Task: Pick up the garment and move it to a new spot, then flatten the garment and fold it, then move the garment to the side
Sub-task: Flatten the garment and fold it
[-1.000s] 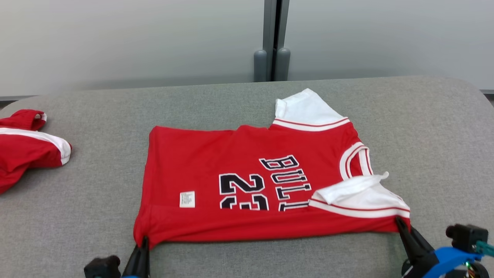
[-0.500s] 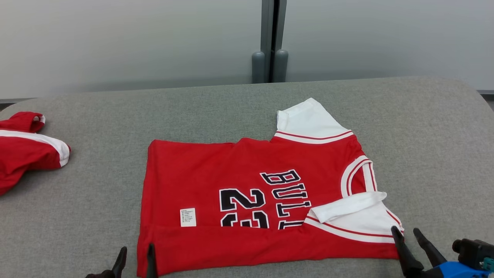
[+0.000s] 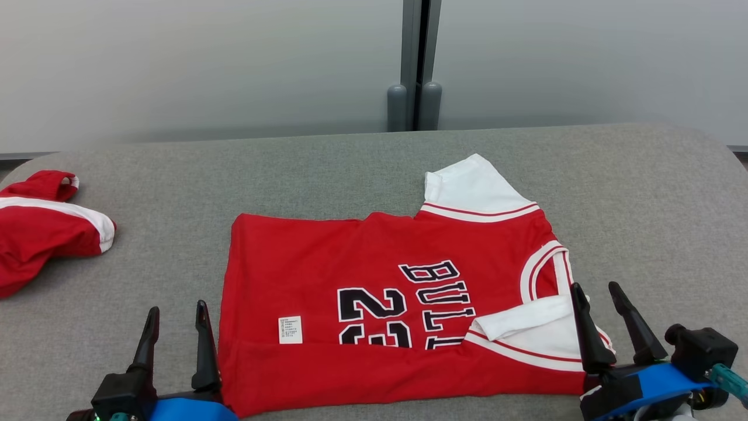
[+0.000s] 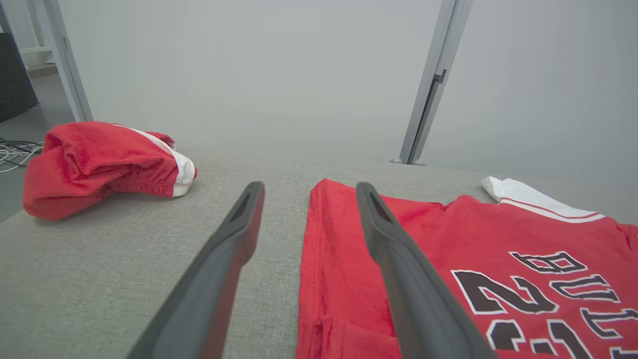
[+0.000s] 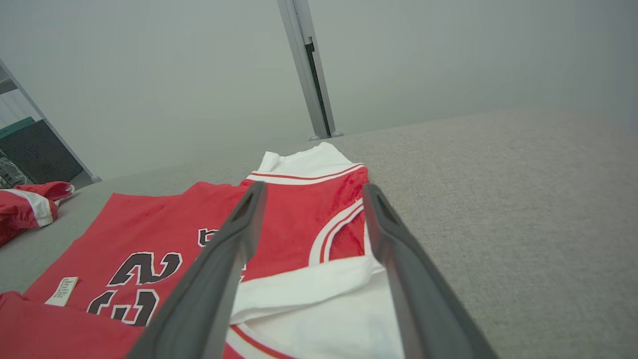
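The garment (image 3: 385, 292) is a red jersey with white sleeves and black "BULLS 23" lettering, lying on the grey table with its near edge folded over. It also shows as a red garment (image 4: 448, 259) in the left wrist view and as the garment (image 5: 199, 234) in the right wrist view. My left gripper (image 3: 175, 318) stands open just left of the jersey's near left corner, holding nothing. My right gripper (image 3: 597, 295) is open above the near white sleeve (image 3: 537, 327), empty. The left gripper (image 4: 308, 192) and the right gripper (image 5: 313, 192) show spread fingers.
A second red and white garment (image 3: 41, 228) lies bunched at the table's far left edge, seen also as a red bundle (image 4: 104, 164). The grey padded table (image 3: 660, 210) has bare room to the right and behind the jersey. A wall with a grey post (image 3: 415, 64) stands behind.
Both grippers were shut on the jersey's near corners; they have let go, opened and risen. The jersey's near edge has dropped flat onto the table.
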Available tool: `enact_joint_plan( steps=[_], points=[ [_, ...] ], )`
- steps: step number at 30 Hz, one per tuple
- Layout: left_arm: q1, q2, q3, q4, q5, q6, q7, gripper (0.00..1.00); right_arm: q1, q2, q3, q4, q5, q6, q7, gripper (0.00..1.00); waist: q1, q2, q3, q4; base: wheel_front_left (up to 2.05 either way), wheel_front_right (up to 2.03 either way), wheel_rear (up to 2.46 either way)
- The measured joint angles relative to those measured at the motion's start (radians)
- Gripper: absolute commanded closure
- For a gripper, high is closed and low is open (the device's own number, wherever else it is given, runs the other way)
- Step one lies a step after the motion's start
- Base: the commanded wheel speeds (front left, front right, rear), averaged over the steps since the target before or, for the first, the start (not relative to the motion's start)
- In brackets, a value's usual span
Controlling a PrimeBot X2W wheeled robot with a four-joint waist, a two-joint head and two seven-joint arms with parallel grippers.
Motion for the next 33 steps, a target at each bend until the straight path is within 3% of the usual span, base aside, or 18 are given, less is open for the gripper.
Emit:
enact_joint_plan(
  steps=[7,16,33],
  points=[
    [0.000,0.000,0.034,0.006,0.082,-0.003,0.000,0.00,-0.004,0.040,-0.014,-0.023,-0.084,0.000,-0.010,0.00,-0.0001,0.0000,-0.015,0.010,0.00,0.00,0.00],
    [0.003,0.009,0.037,0.058,0.088,-0.013,0.006,0.00,0.038,0.072,-0.048,-0.016,-0.188,0.000,-0.011,0.00,-0.0001,0.0000,-0.051,0.021,0.00,0.00,0.00],
    [-0.009,0.023,0.021,0.067,0.073,-0.022,0.040,0.00,0.067,0.109,-0.072,-0.045,-0.241,0.000,0.049,0.00,-0.0001,0.0002,-0.075,0.012,0.00,0.00,0.00]
  ],
)
